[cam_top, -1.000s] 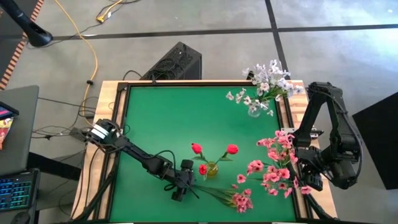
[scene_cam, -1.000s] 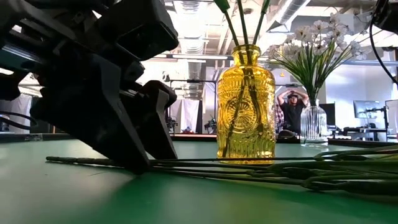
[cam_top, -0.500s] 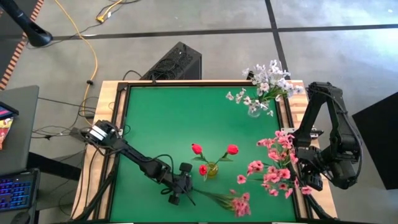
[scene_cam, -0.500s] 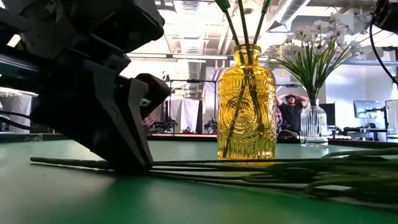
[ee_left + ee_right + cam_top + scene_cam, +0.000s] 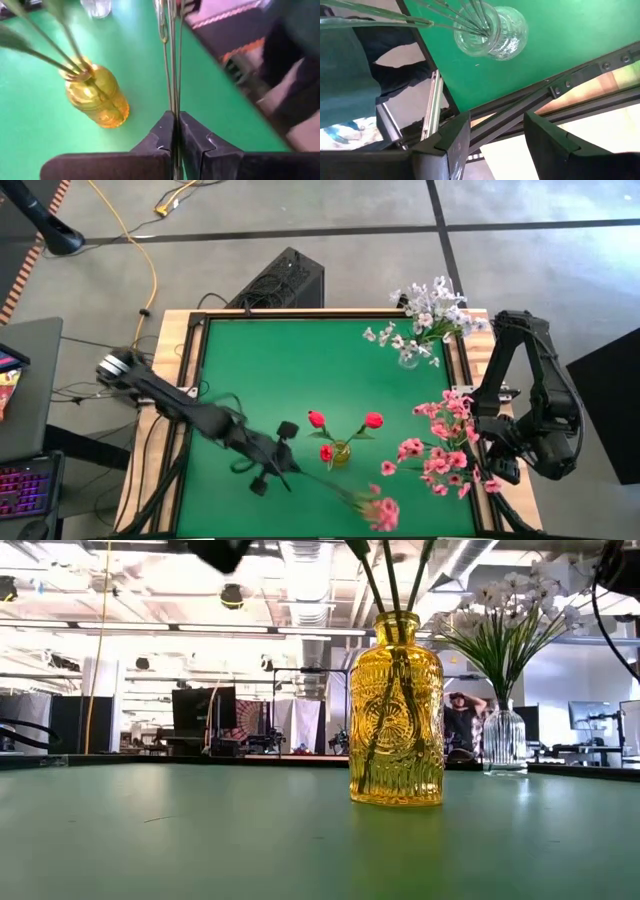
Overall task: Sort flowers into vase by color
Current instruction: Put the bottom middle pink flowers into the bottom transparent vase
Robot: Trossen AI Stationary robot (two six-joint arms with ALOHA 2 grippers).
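the left gripper (image 5: 174, 131) is clamped on the thin green stems (image 5: 171, 60) of a pink flower spray (image 5: 378, 512), pinching them near their cut ends so the blossoms trail far out ahead of the fingers. in the high view this gripper (image 5: 268, 480) sits over the green table (image 5: 260, 370), and the low view shows no stems on the mat, so the spray looks lifted clear. just beside the gripper stands the yellow vase (image 5: 96, 96) holding the red buds (image 5: 344, 427), too close to swing the stems carelessly. well beyond it, at the table's right edge, pink flowers (image 5: 440, 445) are gathered; the held spray probably belongs there. farther off still is the clear vase (image 5: 409, 357) with white flowers (image 5: 430, 310). the right gripper (image 5: 492, 134) waits by that right edge, fingers apart and empty.
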